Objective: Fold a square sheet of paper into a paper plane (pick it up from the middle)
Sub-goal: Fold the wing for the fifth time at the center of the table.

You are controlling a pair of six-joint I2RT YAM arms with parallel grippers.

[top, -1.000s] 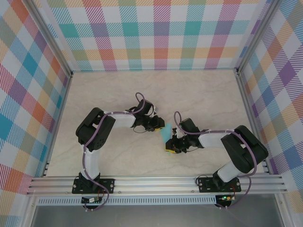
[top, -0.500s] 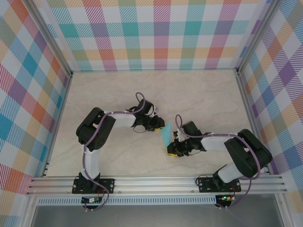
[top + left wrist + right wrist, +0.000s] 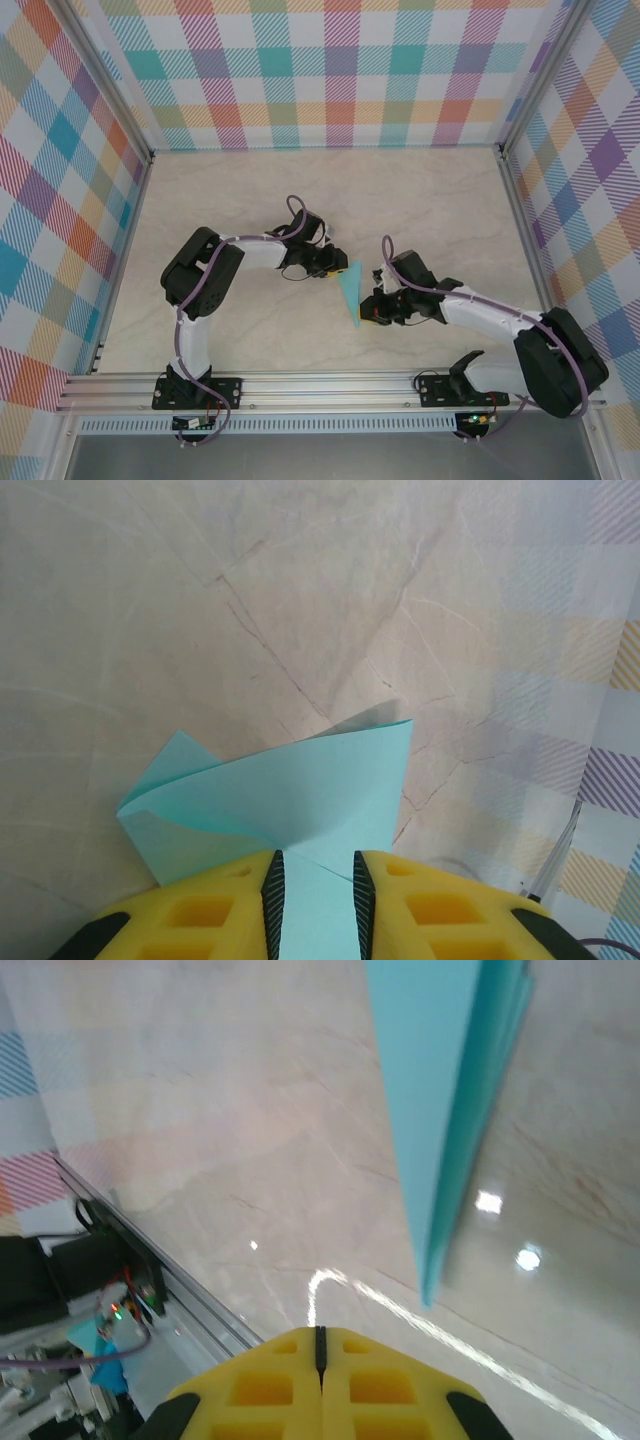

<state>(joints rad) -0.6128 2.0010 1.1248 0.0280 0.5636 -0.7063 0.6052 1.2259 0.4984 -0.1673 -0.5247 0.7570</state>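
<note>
The turquoise paper (image 3: pixel 351 288) is folded into a slim wedge whose point faces the near edge. My left gripper (image 3: pixel 335 266) is part open at its wide end. In the left wrist view, folded paper (image 3: pixel 300 790) fans out ahead of the yellow fingers (image 3: pixel 210 915), and a strip of it fills the gap between the pads. My right gripper (image 3: pixel 372 312) sits just right of the paper's tip, shut with nothing in it. In the right wrist view, the pointed paper (image 3: pixel 440 1110) lies on the table, ahead and right of my right gripper (image 3: pixel 320 1332).
The marble-patterned table (image 3: pixel 250 200) is bare around both arms. Checked walls (image 3: pixel 330 70) close off the back and sides. An aluminium rail (image 3: pixel 330 385) runs along the near edge; its frame and wiring (image 3: pixel 110 1300) lie left of the right gripper.
The right arm has swung out to the right, its gripper shifting slightly right of the paper. The paper now shows as a longer, narrower point reaching toward the near edge.
</note>
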